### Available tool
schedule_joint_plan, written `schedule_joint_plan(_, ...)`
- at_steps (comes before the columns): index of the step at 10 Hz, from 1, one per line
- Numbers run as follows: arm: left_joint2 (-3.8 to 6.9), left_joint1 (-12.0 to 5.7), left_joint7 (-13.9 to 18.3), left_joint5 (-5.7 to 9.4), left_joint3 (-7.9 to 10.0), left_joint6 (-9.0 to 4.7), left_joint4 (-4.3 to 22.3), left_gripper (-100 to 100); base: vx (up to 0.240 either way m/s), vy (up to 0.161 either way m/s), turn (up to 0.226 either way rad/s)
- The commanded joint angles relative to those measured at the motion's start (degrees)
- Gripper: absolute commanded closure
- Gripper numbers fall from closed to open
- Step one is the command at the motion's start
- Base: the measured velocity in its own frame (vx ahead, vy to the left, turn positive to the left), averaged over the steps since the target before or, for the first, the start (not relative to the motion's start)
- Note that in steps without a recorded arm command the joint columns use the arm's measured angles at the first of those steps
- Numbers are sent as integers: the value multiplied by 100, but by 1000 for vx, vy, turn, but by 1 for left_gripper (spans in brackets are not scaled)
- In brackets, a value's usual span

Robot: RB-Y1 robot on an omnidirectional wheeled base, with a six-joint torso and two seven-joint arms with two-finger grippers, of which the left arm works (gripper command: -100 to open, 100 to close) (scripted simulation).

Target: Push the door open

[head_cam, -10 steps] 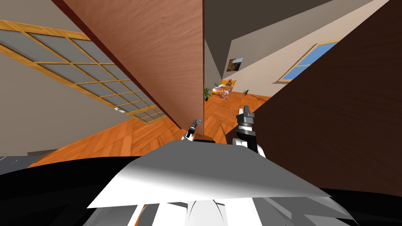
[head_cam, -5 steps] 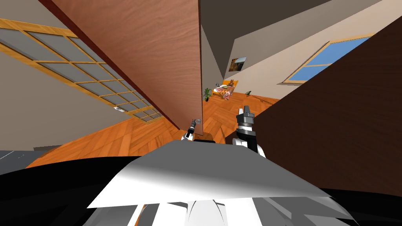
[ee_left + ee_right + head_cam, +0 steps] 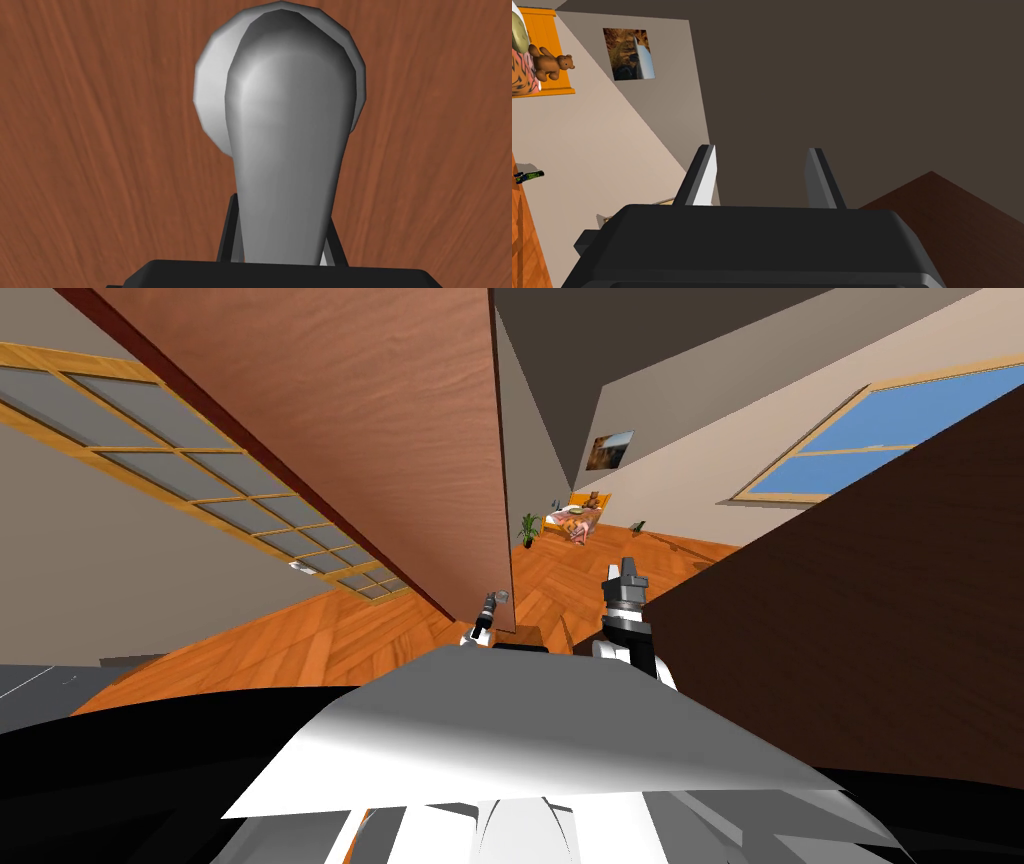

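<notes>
The reddish-brown wooden door [image 3: 330,438] stood ajar, swung away from the robot, its free edge running up the middle of the head view with a gap to its right. A flat dark brown surface [image 3: 850,618] rose on the right of that gap. An orange wood floor [image 3: 330,638] ran beneath the door and on through the opening. Left of the door, a gridded, wood-framed window [image 3: 200,488] sat in the wall.

The right gripper [image 3: 625,578] hung in the gap, apart from the door, its two fingers spread with nothing between them. The left gripper [image 3: 488,608] was at the door's free edge, clamped on the grey lever handle [image 3: 285,150]. Its fingers [image 3: 227,235] pressed the lever's sides near its narrow end. The handle's round base plate lay flat on the door face.
</notes>
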Motion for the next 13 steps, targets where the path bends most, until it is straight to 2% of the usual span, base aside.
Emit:
schedule_joint_plan(1,89,-30,-75,50,109,3,-54,100,188,-47,75)
schedule_joint_plan(2,89,-30,-75,50,109,3,-54,100,130,-32,15)
schedule_joint_plan(3,135,-29,-142,90,194,-1,-57,100,180,-38,72)
schedule_joint_plan(5,135,-29,-142,90,194,-1,-90,100,123,-41,16)
schedule_joint_plan(7,180,-27,-261,162,342,-7,-62,100,181,-72,81)
schedule_joint_plan(9,185,-26,-304,188,396,-10,-63,100,164,-65,93)
schedule_joint_plan(13,150,-23,-483,296,620,-19,-71,100,167,-57,76)
